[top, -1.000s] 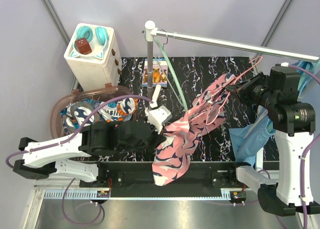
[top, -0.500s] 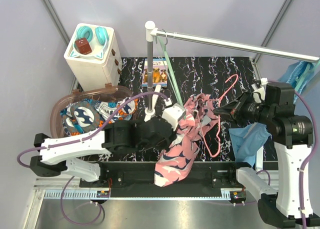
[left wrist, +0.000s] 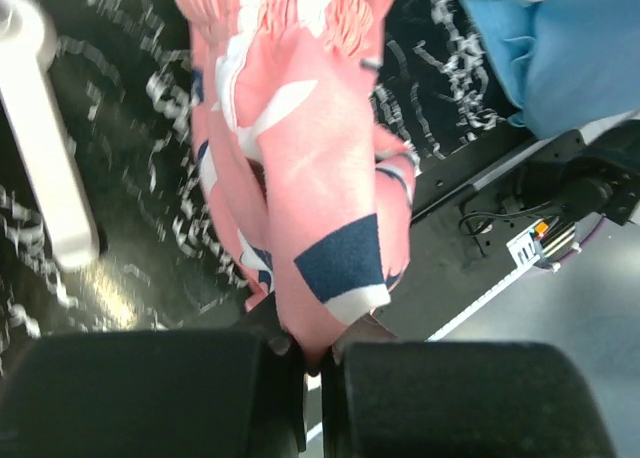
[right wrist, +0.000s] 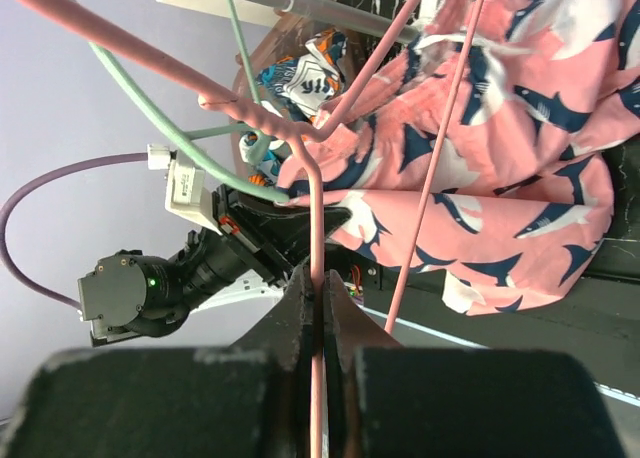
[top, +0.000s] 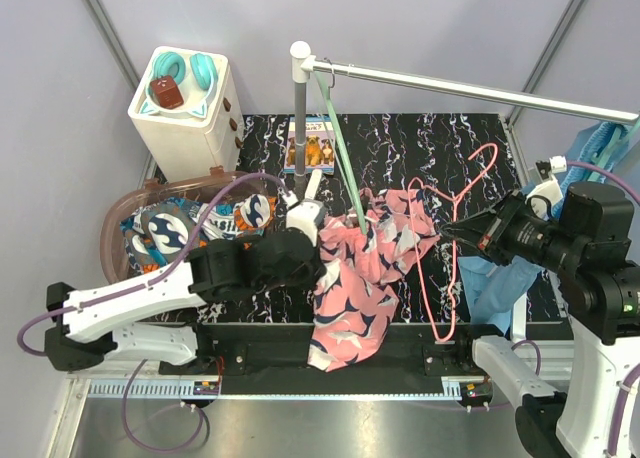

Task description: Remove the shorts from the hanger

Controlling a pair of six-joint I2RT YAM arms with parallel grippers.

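The pink shorts [top: 372,268] with navy-and-white prints lie bunched on the table's middle. My left gripper [top: 326,246] is shut on their edge; the left wrist view shows the cloth [left wrist: 310,168] pinched between my jaws [left wrist: 315,350]. My right gripper [top: 452,232] is shut on the pink wire hanger [top: 456,278], which hangs to the right of the shorts and apart from them. In the right wrist view the hanger [right wrist: 316,218] runs between my shut jaws [right wrist: 320,290]. The light blue shorts [top: 497,283] hang at the right. The orange, blue and white shorts [top: 205,223] lie in the basket.
A pink-rimmed basket [top: 112,230] sits at the left. A white box [top: 185,113] stands at the back left. A metal rail [top: 450,84] on a post [top: 299,128] crosses above, with a green hanger [top: 342,148] on it. A picture book [top: 310,144] lies behind the post.
My right gripper has pulled the pink hanger toward the front, out of the pink shorts. My left gripper, still holding the shorts, has moved lower.
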